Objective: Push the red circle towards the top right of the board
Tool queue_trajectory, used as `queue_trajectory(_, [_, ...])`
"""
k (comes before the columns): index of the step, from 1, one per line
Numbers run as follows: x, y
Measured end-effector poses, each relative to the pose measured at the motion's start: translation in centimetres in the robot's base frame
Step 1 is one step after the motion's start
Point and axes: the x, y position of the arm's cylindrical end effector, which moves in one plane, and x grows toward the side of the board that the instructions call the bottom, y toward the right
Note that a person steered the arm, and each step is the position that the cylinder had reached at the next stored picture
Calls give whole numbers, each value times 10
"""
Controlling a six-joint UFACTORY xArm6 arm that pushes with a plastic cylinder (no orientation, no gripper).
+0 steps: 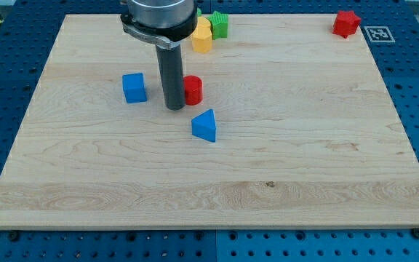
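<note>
Nearest the view's bottom, the wooden board (209, 196) is bare across its lower part. Above that lies the blue triangular block (204, 125), just below and slightly right of the work point. Next in depth stand my tip (174, 107), the red circle (193, 89) and the blue cube (134, 87). The rod carries no claw, so there is nothing to open or shut; it holds nothing. My tip sits at the red circle's left side, touching or very nearly so; the exact contact cannot be resolved. The red circle therefore lies to the right of my tip and slightly toward the view's top, which suits a push up and rightward. The blue cube is apart on the tip's left. Farther back, a yellow block (202, 36) and a green block (218, 25) cluster near the top edge, above the circle. Judged risk: too steep a push would meet them. The board between the circle and the red block (346, 23) at the top right corner is open.
</note>
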Motion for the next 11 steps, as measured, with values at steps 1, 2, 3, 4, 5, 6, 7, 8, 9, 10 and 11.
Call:
queue_trajectory(1, [-3, -7])
queue_trajectory(2, [-13, -17])
queue_trajectory(3, [-15, -16])
queue_trajectory(4, [-14, 8])
queue_trajectory(5, [-14, 39])
queue_trajectory(6, [-19, 65])
queue_trajectory(7, [-28, 83])
queue_trajectory(8, [-40, 103])
queue_trajectory(9, [-53, 122])
queue_trajectory(10, [-67, 139])
queue_trajectory(11, [-82, 154])
